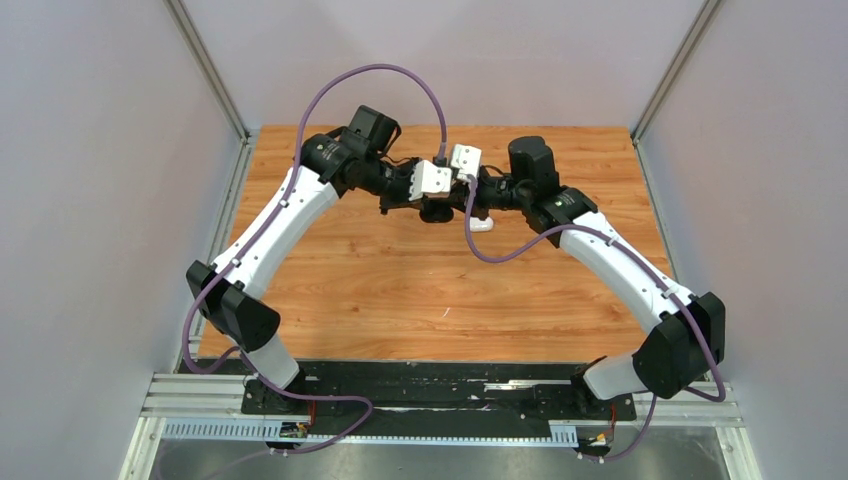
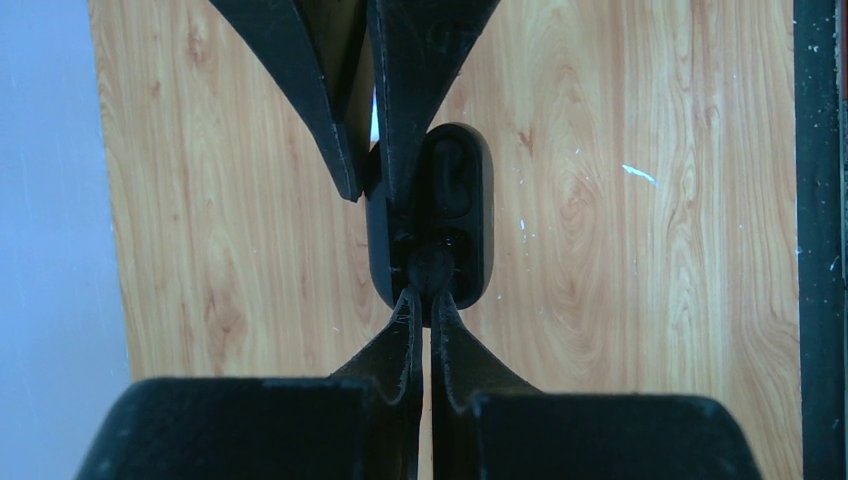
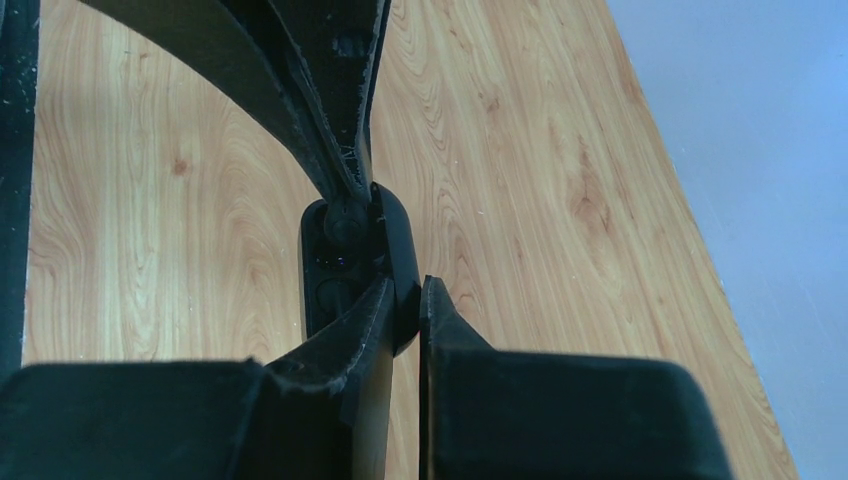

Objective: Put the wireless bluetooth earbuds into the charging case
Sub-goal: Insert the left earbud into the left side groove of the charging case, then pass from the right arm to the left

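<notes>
An open black charging case [image 2: 455, 200] hangs above the table where the two arms meet, and the top view shows it as a dark lump [image 1: 436, 213]. My right gripper [image 3: 408, 288] is shut on the case's side wall [image 3: 402, 250]. My left gripper [image 2: 425, 298] is shut, its tips pinching a black earbud [image 2: 431, 267] that sits at the case's lower socket. The upper socket [image 2: 452, 180] shows only a dark moulded hollow. In the right wrist view the same earbud [image 3: 344, 226] lies just under the left fingertips [image 3: 352, 190].
A small white case [image 1: 482, 224] lies on the wooden table [image 1: 400, 290] just right of the grippers. Grey walls stand on the left, right and back. The arm bases and a black rail [image 1: 440, 385] run along the near edge.
</notes>
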